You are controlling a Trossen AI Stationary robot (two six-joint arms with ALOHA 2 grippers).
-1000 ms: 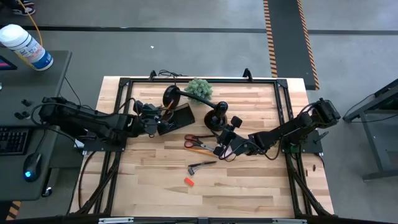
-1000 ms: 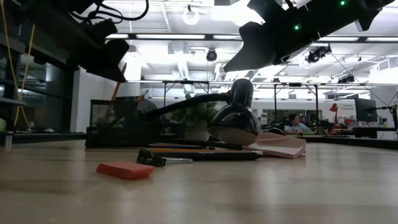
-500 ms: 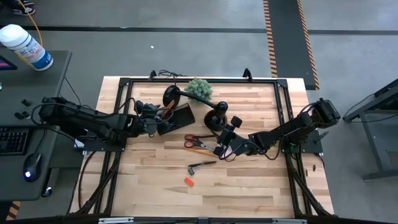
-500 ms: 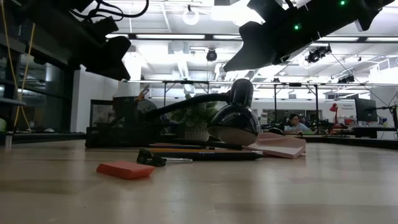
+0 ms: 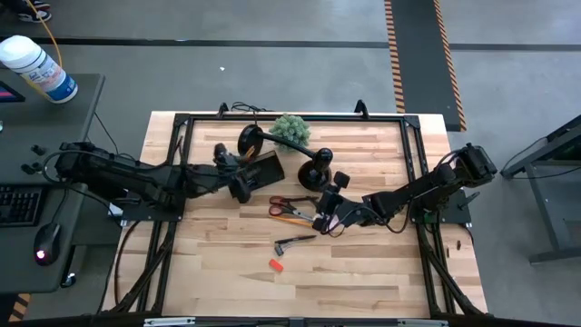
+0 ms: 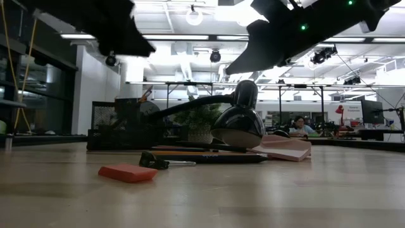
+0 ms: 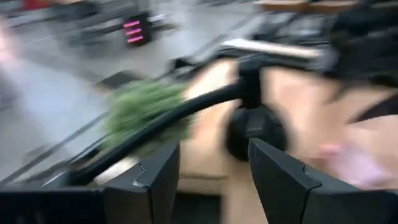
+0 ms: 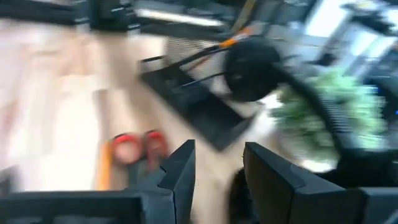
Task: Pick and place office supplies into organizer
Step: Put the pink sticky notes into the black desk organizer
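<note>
On the tabletop [image 5: 363, 272] the organizer [image 5: 264, 167] lay at the rear left, with the lamp [image 5: 313, 173] arching behind it to its right and the plant [image 5: 291, 129] behind that. The scissors [image 5: 287, 206] lay in front of the organizer, just left of the right gripper [image 5: 324, 214] (the left gripper [image 5: 238, 184] hung beside the organizer). Nearer the front lay the tool [image 5: 294, 242], then the eraser [image 5: 275, 265].

Dark organizer [image 5: 264, 169] sitting upper centre of high view. Red-handled scissors [image 5: 289, 207] lying flat at centre, pencil [image 5: 292, 218] lying just beside. Thin black tool [image 5: 295, 242] resting below them. Small red eraser [image 5: 275, 264] lying lowest, apart.
</note>
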